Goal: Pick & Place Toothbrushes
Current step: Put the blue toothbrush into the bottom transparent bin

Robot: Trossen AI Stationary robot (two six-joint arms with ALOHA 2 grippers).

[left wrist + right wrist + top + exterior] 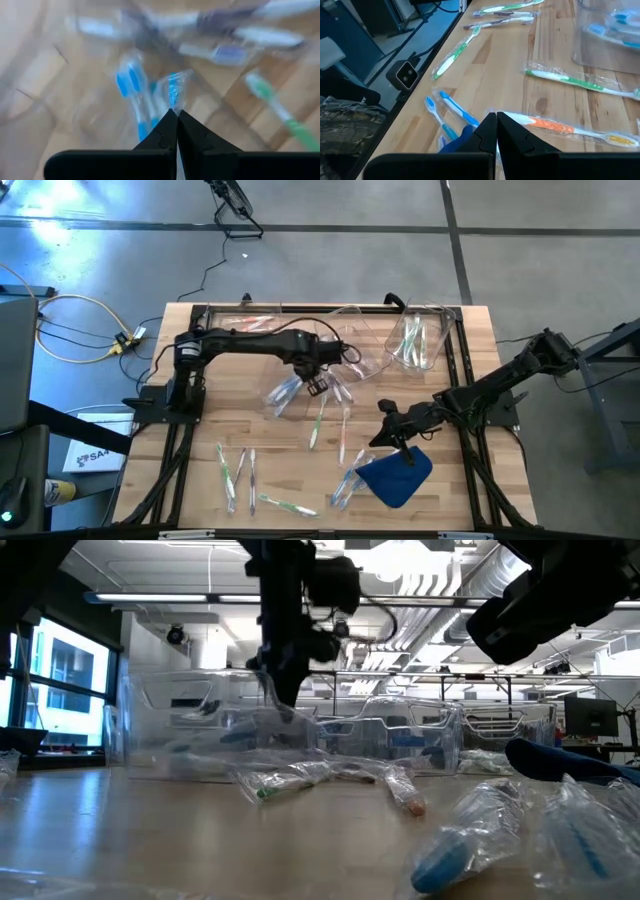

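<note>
The left tool (318,385) hangs over mid-tabletop (240,500), fingers together, empty; a wrapped blue toothbrush (283,393) lies just beside its tip. Other toothbrushes (240,470) lie scattered. The right tool (403,448), fingers together, sits above the blue cloth (398,477). Almost no writing is legible.

We find almost nothing readable. In the high view, a white box (88,452) on the floor beside the bench's left edge bears dark lettering; we make out only what looks like "SA", and the rest is too small to read. The toothbrush wrappers, bins and arms show no legible print.
</note>
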